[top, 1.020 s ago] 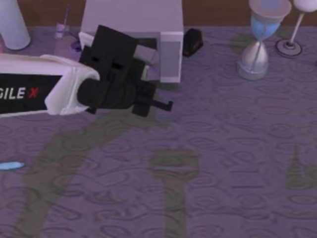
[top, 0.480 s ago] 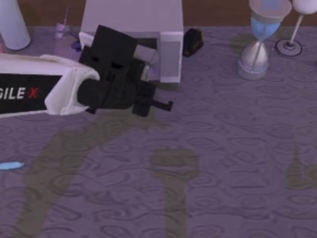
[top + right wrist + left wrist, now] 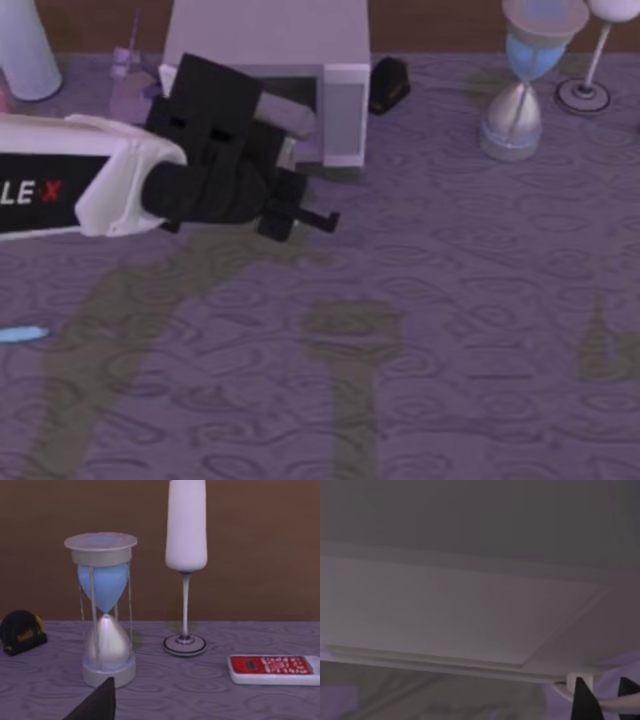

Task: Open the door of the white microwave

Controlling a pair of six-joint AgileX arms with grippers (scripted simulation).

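white microwave (image 3: 265, 35) is set at the back of the table (image 3: 450, 350), centre-left in the top view, narrow control strip (image 3: 345, 115) on its right. door (image 3: 445, 610) appears partly swung out from the front, though most of it is covered by the left arm in the top view. left gripper (image 3: 322, 214) is placed just in front of the microwave. in the left wrist view a white lip at the door's free edge is seen between the two dark fingertips (image 3: 581, 702), so the gripper is judged clenched on the door, not released. right gripper (image 3: 98, 704) is shown only as a dark sliver. its state cannot be told. the right arm is parked out of the top view, faced toward the hourglass (image 3: 102, 615)

step in hand is judged as the pull-open, part done. to be done well: the pull is best made along an arc around the hinge, judged to be on the microwave's left side, not in a straight line, otherwise the lip may be slipped out of the grasp. the wrist should be turned with the door as it swings. the grip should be kept firm but the box itself should not be dragged across the table. the tape measure (image 3: 388, 85) beside the microwave is well out of the swing path
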